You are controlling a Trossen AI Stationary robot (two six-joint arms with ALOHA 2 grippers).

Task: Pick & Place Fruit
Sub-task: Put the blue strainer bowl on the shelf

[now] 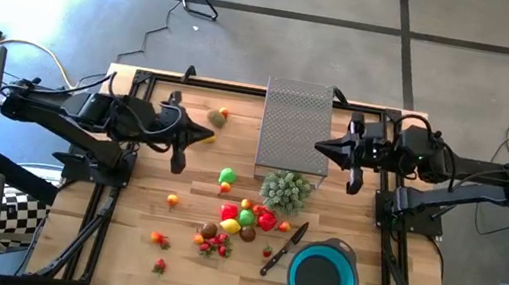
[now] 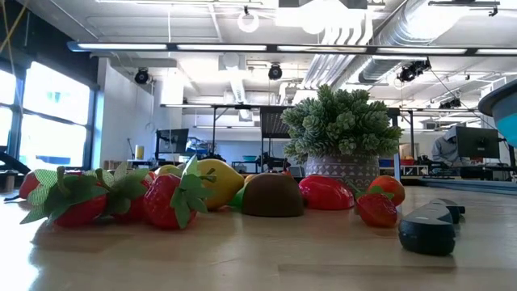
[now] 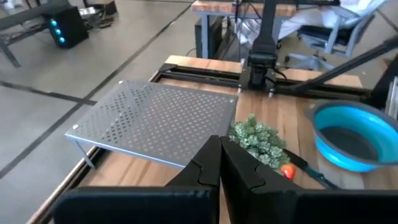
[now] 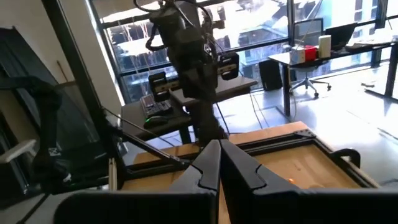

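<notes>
Left tool (image 1: 207, 136), fingers pressed together, hovers at ten o'clock over the bench (image 1: 118, 244). Fruit (image 1: 241, 219) clusters at centre, looking light, hard and slippery; grip each across its middle. Right tool (image 1: 319, 147), likewise closed, waits at two o'clock.

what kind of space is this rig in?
Looks like an open-plan lab or workshop office: exposed ceiling ducts, desks with monitors behind, and a wooden table on a black frame with two arms, both grippers shut.
</notes>
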